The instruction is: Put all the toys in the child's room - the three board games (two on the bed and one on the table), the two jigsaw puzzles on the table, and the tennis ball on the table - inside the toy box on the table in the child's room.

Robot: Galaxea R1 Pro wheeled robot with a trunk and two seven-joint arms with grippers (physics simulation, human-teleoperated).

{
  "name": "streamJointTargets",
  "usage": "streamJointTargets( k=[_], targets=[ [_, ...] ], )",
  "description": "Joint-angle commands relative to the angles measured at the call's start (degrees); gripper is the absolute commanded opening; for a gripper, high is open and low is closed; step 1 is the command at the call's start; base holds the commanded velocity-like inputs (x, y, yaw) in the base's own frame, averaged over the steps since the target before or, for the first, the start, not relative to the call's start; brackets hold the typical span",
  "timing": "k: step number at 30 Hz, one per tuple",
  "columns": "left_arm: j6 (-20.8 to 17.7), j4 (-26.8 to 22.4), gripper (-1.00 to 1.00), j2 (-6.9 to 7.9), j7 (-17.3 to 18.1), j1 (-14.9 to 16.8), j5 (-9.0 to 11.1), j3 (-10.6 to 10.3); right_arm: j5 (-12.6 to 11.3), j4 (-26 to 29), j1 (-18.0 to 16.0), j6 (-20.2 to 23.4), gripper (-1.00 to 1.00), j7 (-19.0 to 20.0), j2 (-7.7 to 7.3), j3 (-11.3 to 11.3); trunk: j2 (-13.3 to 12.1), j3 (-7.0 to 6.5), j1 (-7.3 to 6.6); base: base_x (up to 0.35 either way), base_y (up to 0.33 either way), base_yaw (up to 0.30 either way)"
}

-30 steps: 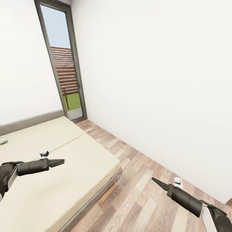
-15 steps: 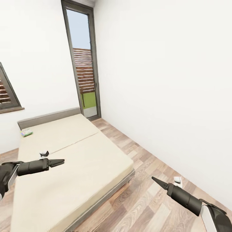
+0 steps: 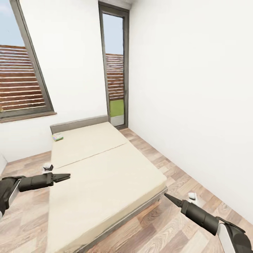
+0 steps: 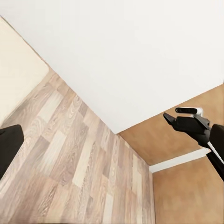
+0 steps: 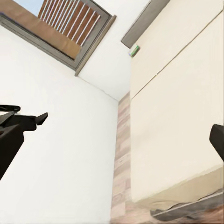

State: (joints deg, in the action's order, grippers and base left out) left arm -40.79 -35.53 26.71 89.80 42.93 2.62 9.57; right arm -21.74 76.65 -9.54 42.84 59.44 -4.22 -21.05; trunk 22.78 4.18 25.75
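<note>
Empty-handed, my left gripper (image 3: 63,176) hangs over the near corner of the bed (image 3: 105,175), its fingers spread wide apart and pinching nothing; my right gripper (image 3: 170,199) hangs above the wood-plank floor (image 3: 165,225), its fingers also spread wide apart. One small flat box, green-edged and likely a board game (image 3: 57,137), lies on the mattress by the grey headboard (image 3: 79,123), well beyond both arms. I judge this the approach step: next I must roll along the bed toward that box, then use a gripper to take it. A small white camera (image 3: 192,196) sits on my right arm.
</note>
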Motion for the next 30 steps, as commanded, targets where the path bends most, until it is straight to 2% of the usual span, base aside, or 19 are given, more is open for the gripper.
streamJointTargets(
  k=[1,9,16,26,30],
  targets=[
    [-0.6,0.0,1.0,0.01,0.2,0.1,0.0,0.0,-0.2,0.0,0.0,0.3,1.0,0.1,0.0,0.1,0.1,0.13,0.03,-0.05,0.269,0.292],
    [-0.6,0.0,1.0,-0.02,0.2,0.1,0.0,0.0,-0.1,0.0,0.0,0.3,1.0,0.0,0.0,0.6,0.1,0.13,0.03,-0.013,0.272,0.292],
    [-0.6,0.0,1.0,0.0,0.2,0.1,0.0,0.0,-0.1,0.0,0.0,0.3,1.0,0.0,0.0,0.6,0.1,0.13,0.03,0.108,0.182,0.274],
    [-0.5,0.0,1.0,0.01,0.2,0.1,0.0,0.0,0.0,-0.1,0.0,0.2,1.0,-0.1,0.0,0.6,0.1,0.13,0.03,0.027,0.019,0.052],
    [-0.5,0.0,1.0,0.01,0.2,0.1,0.0,0.0,-0.1,-0.1,0.0,0.2,1.0,-1.4,0.0,0.7,0.1,0.13,0.03,0.002,0.001,0.003]
  ],
)
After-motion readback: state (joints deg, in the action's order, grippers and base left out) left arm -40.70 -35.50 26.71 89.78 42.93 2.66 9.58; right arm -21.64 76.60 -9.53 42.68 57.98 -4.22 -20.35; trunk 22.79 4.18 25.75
